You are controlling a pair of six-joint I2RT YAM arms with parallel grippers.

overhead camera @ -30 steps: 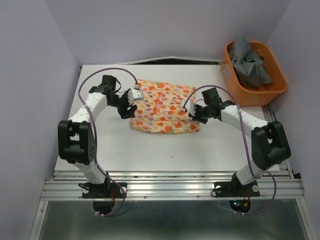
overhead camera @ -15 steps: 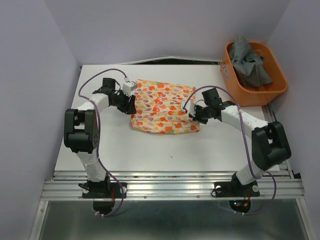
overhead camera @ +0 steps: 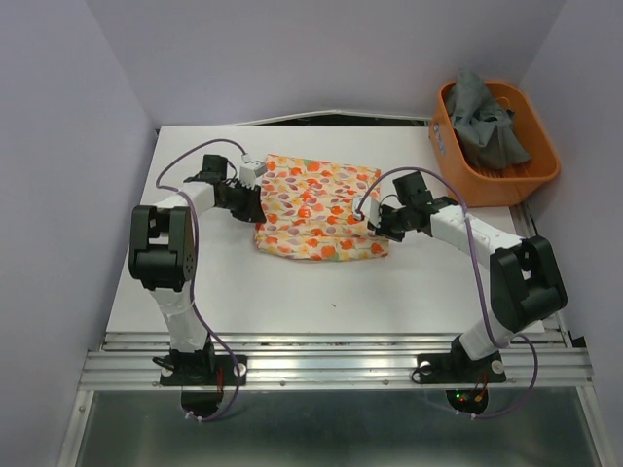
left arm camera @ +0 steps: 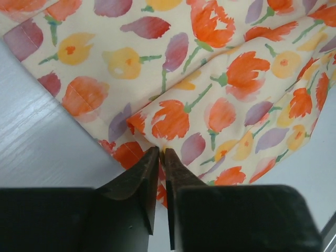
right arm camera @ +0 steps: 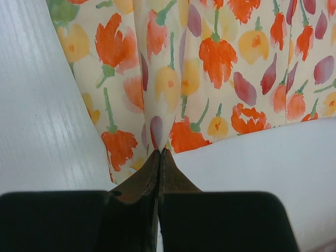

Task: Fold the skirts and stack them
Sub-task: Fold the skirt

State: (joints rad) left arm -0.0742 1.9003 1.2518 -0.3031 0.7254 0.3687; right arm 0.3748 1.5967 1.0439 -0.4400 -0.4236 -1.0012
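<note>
Left pincer [left arm camera: 160,152] closed, nipping left edge of printed skirt [overhead camera: 316,209]. Right pincer [right arm camera: 159,152] closed, nipping its right edge. Skirt lying flat and folded mid-counter [overhead camera: 292,292], between both arms. Further back, far right: grey skirt [overhead camera: 487,122] bunched inside orange basket [overhead camera: 540,170], well apart from the printed one.

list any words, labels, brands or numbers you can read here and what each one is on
None: no text can be read in any view. The printed skirt shows only flowers; the grey skirt, basket and table show no lettering.
</note>
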